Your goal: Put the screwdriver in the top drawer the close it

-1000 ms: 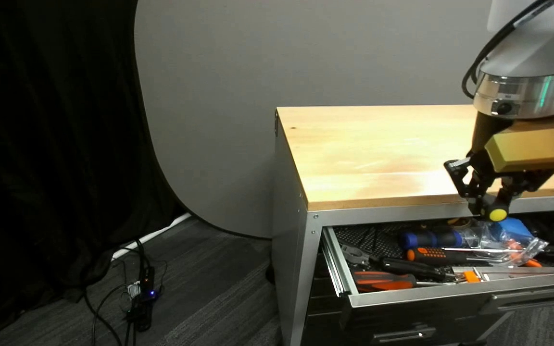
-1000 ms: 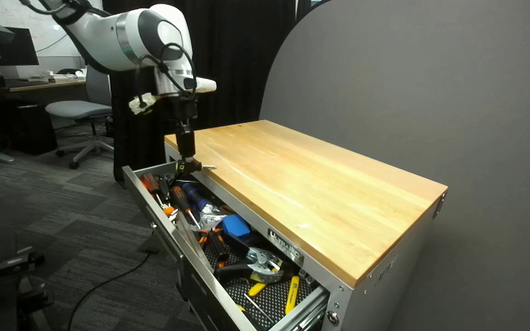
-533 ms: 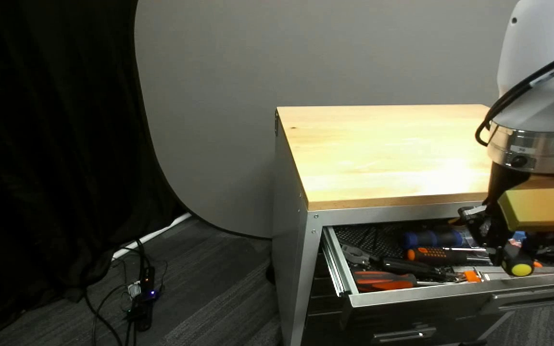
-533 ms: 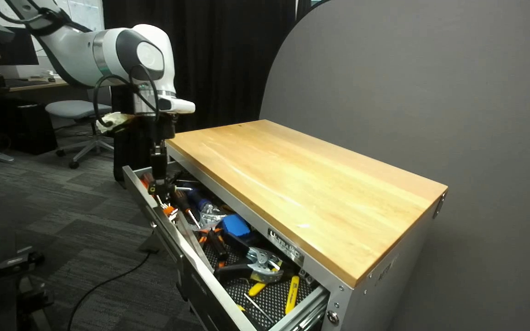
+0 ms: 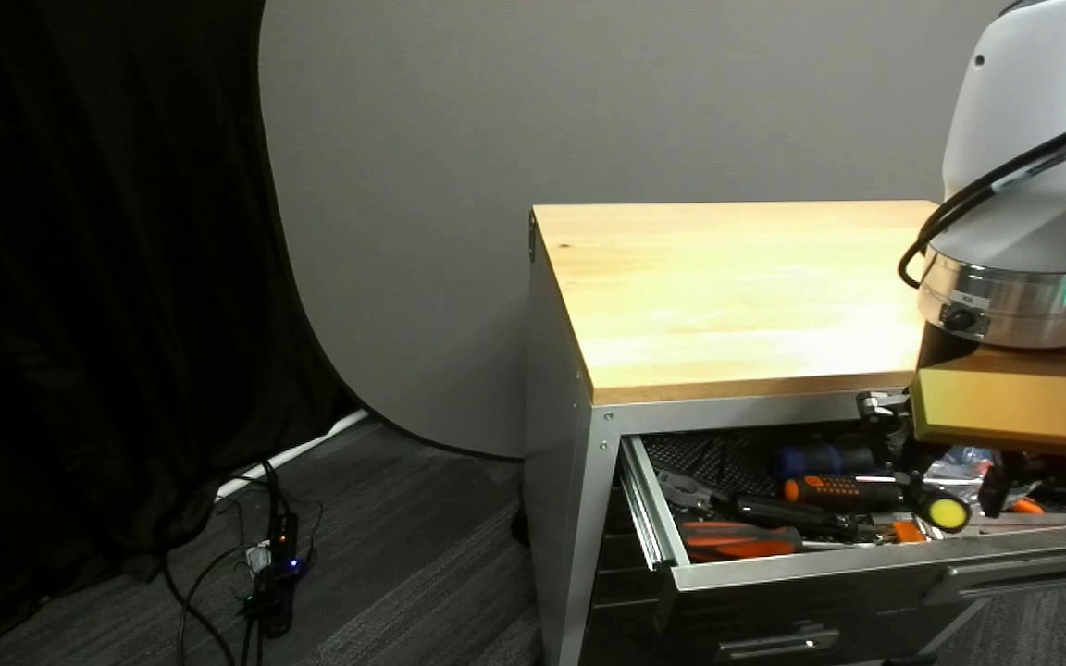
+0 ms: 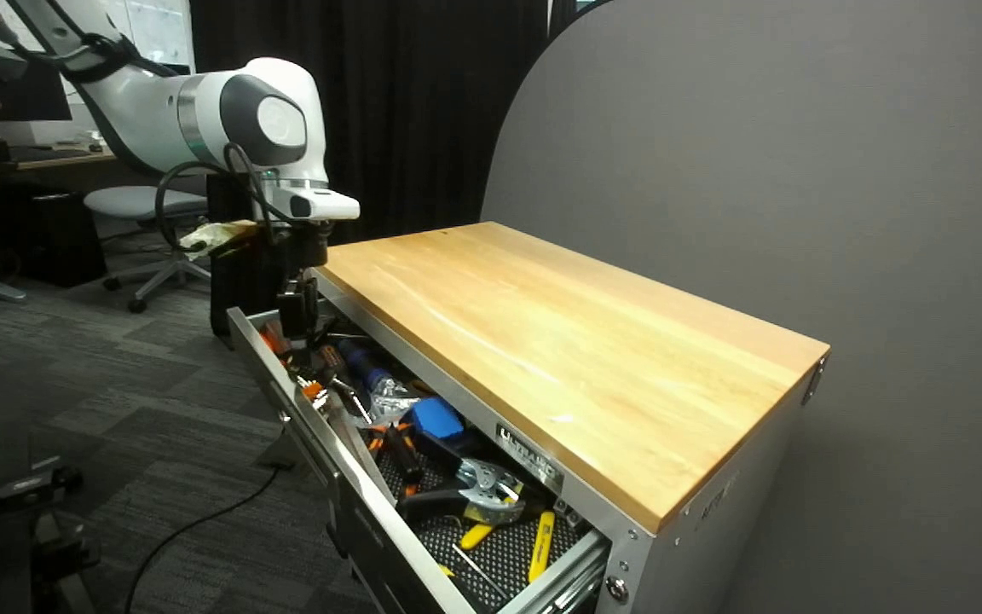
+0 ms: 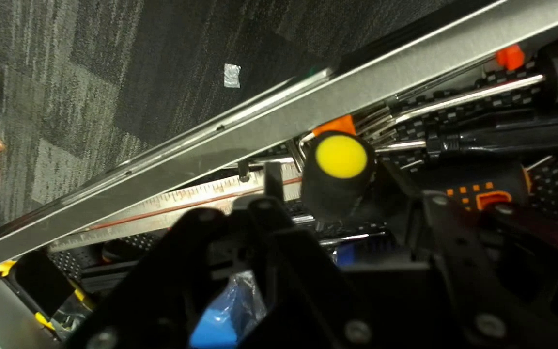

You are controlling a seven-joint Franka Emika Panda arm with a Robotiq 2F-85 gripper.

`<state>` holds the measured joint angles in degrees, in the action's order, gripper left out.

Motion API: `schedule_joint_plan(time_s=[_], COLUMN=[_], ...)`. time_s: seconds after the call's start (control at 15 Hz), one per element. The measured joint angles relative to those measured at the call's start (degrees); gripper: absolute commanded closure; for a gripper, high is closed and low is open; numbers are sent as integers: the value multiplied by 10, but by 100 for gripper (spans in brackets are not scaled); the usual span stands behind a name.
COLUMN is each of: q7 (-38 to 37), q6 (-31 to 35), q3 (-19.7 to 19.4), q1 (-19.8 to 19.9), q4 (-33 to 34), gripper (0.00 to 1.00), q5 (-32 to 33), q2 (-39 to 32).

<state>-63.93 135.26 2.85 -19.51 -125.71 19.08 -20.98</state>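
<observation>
Standing well parted, the pincer (image 5: pixel 955 494) straddles the screwdriver (image 7: pixel 339 162) without clamping it.

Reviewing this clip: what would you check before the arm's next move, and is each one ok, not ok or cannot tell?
1. Top drawer pulled out: ok.
2. Screwdriver inside the drawer's front rim, as the wrist view sees it: ok.
3. Gripper jaws open: ok; the wrist view shows a gap on one side of the screwdriver.
4. Screwdriver free of both jaws: cannot tell; its other side merges with a dark jaw.
5. Screwdriver fully settled: cannot tell; its underside is hidden.
6. Gripper clear for closing: not ok; it hangs low over the tools, so it should probably lift first.
</observation>
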Motion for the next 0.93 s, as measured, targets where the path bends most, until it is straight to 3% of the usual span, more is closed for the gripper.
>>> schedule_joint_plan(time_s=[0.13,0.47,0.93], q7=[-12,10,254], q6=[2,-1,-72], q3=[-3,-1,32], q1=[0,10,64], q4=[0,-4,-25], gripper=[1,0,0], q5=[0,-13,-142], q2=[0,2,4])
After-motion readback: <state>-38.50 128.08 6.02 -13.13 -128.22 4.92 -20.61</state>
